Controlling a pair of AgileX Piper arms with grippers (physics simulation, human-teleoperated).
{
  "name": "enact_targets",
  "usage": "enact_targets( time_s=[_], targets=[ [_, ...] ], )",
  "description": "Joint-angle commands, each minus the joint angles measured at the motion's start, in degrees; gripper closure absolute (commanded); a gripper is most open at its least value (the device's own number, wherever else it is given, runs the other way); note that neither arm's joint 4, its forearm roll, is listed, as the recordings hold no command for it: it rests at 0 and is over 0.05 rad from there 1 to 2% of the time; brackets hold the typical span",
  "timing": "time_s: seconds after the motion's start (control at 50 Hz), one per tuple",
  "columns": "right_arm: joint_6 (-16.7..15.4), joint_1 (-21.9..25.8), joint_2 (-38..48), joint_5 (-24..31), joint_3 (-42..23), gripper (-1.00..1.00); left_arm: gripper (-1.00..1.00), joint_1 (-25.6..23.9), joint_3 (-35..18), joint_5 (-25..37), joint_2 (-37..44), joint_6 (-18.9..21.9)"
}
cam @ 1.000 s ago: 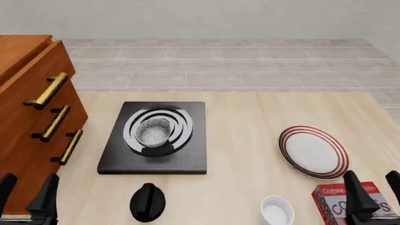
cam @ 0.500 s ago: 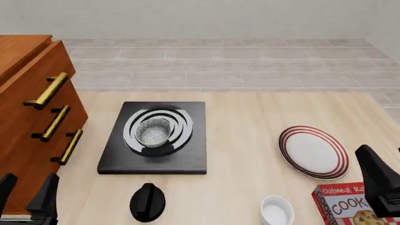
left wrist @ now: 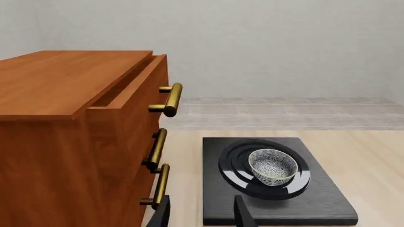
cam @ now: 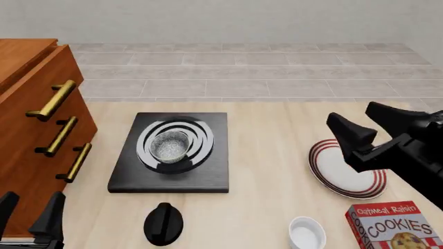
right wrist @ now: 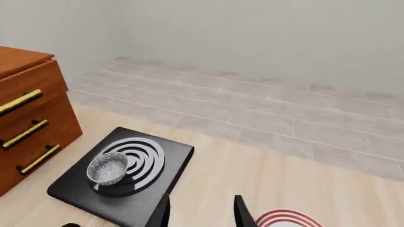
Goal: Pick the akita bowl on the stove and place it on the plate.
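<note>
On the stove [cam: 169, 153], toward the worktop's [cam: 270, 171] left edge beside a wooden chest of drawers [cam: 35, 135], the akita bowl [cam: 169, 145] sits upright in the burner rings. Over the plate [cam: 346, 168] near the right edge, the right claw [cam: 374, 126] hangs with fingers spread wide and empty. At the near left corner the left claw [cam: 31, 212] rests, also open. A black knob [cam: 163, 223], white bowl [cam: 306, 233] and cookie box [cam: 395, 228] line the near edge.

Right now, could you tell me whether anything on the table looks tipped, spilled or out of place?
Nothing stands out. The bowl sits upright on the stove, the plate lies flat, and the cookie box and white bowl look undisturbed.
</note>
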State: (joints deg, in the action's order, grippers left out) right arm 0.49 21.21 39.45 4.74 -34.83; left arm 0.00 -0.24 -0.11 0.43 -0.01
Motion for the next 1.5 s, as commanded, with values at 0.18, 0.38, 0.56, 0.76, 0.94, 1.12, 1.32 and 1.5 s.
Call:
enact_targets(
  time_s=[0.18,0.38,0.56,0.76,0.94,1.12,1.32,1.5],
  targets=[
    [0.74,8.37,22.14,-4.91,-10.46,-1.0,-1.0,0.01,0.0,0.0,0.0,0.0],
    [2.41,12.95,30.76,-6.59,-15.39,-1.0,-1.0,0.0,0.0,0.0,0.0,-0.01],
    [5.26,17.48,39.12,-6.46,-20.92,-1.0,-1.0,-0.01,0.0,0.0,0.0,0.0],
    [5.99,19.12,44.83,-7.5,-24.22,-1.0,-1.0,0.0,0.0,0.0,0.0,-0.01],
    [7.52,20.79,50.99,-8.05,-27.1,-1.0,-1.0,0.0,0.0,0.0,0.01,-0.01],
    [7.68,22.02,55.56,-7.01,-30.34,-1.0,-1.0,0.0,0.0,0.0,0.0,0.0],
    [7.33,21.94,61.07,-5.66,-34.12,-1.0,-1.0,-0.01,0.0,0.0,0.01,0.01],
    [8.76,22.51,65.28,-4.68,-37.07,-1.0,-1.0,0.01,0.0,0.0,0.0,0.0]
  ],
)
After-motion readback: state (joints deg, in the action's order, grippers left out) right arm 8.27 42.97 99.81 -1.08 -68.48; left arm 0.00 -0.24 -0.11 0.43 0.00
